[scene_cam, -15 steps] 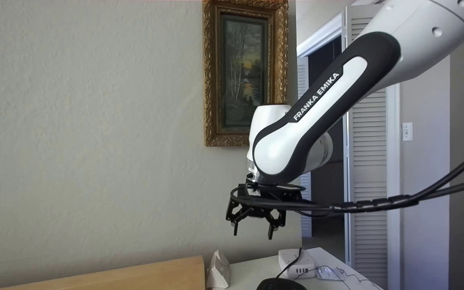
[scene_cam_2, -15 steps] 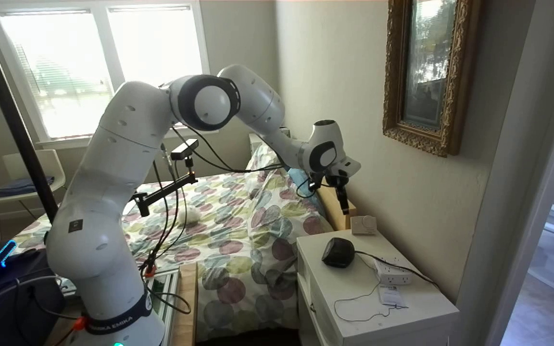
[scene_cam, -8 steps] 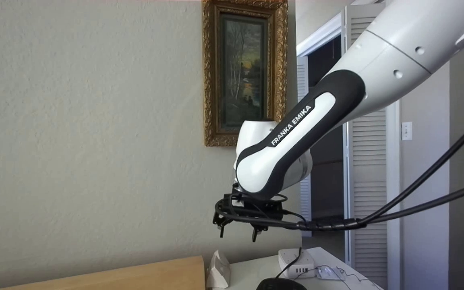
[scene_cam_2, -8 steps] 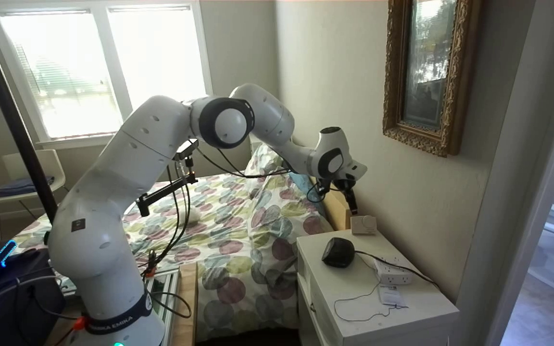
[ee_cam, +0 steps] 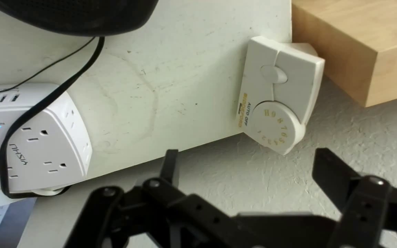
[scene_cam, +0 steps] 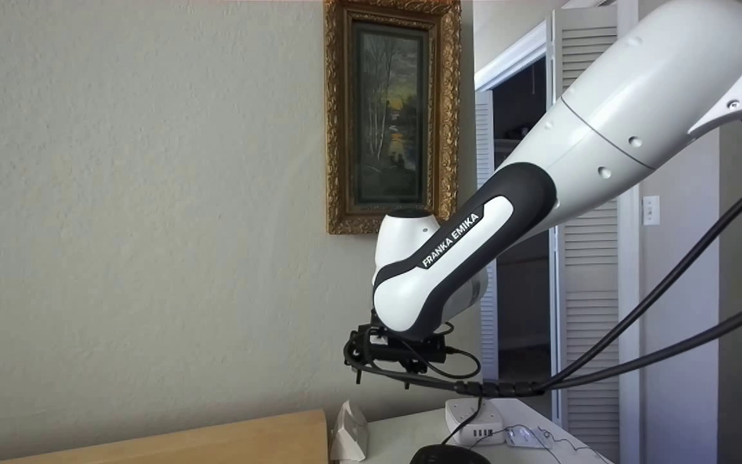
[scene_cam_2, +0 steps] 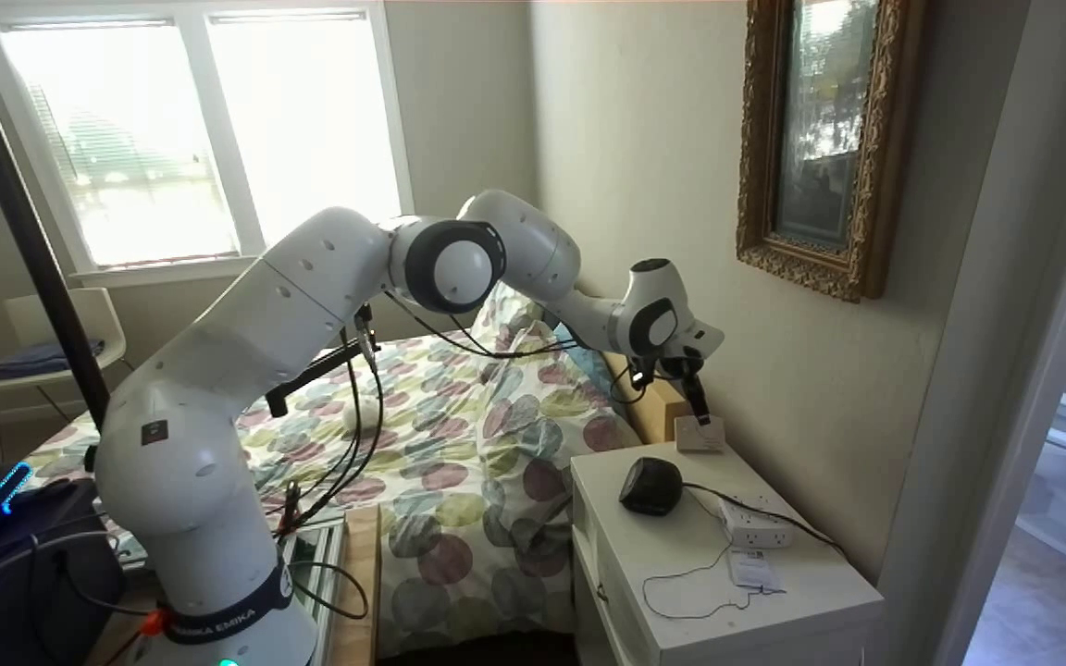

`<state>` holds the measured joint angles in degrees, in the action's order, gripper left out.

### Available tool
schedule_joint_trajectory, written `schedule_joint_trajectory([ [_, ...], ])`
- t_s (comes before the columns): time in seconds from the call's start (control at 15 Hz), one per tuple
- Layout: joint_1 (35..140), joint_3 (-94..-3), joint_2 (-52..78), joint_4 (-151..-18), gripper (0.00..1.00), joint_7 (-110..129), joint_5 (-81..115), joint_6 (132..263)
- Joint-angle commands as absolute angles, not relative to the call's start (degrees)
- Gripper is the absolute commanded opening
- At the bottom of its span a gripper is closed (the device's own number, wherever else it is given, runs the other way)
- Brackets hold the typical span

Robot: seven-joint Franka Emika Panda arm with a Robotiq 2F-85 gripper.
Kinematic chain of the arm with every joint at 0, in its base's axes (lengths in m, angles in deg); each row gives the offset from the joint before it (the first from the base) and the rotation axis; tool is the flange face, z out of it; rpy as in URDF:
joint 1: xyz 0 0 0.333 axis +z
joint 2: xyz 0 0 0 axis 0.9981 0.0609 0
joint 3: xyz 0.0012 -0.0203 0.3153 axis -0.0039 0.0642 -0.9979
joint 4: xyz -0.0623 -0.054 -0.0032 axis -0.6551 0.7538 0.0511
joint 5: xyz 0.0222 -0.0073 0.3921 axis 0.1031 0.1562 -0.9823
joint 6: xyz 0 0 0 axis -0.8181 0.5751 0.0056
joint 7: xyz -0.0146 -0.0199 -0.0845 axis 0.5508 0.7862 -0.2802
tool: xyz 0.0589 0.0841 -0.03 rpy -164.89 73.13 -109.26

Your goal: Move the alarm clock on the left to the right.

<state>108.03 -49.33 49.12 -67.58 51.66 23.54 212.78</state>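
Black two-fingered hand [ee_cam: 246,153], spread wide, hangs near the white plastic dial box [ee_cam: 283,93], lower than before. The box, lettered "BIDDEFORD" and "AUTO OFF", stands on the white worktop [ee_cam: 191,93], well apart from a white "YISHU" outlet block [ee_cam: 36,148], with its long axis and dial end toward the textured wall [ee_cam: 253,186].

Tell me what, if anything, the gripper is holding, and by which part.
Nothing: the gripper is open, and the white dial unit is outside its jaws.

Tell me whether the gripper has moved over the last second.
Yes: in an exterior view, the gripper has moved down, farther below the framed painting, and somewhat leftward in the image.
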Motion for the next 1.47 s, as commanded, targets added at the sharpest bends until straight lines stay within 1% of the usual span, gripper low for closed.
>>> schedule_joint_trajectory([
  [0.0,109.2,-48.6,53.2,-61.7,1.00,51.4,21.7,209.9],
  [0.47,110.7,-47.1,56.7,-57.9,1.00,53.3,22.4,208.7],
  [0.53,110.1,-47.7,54.7,-61.2,1.00,51.8,22.4,209.9],
  [1.4,111.1,-47.5,57.3,-58.9,1.00,52.7,22.2,211.0],
])
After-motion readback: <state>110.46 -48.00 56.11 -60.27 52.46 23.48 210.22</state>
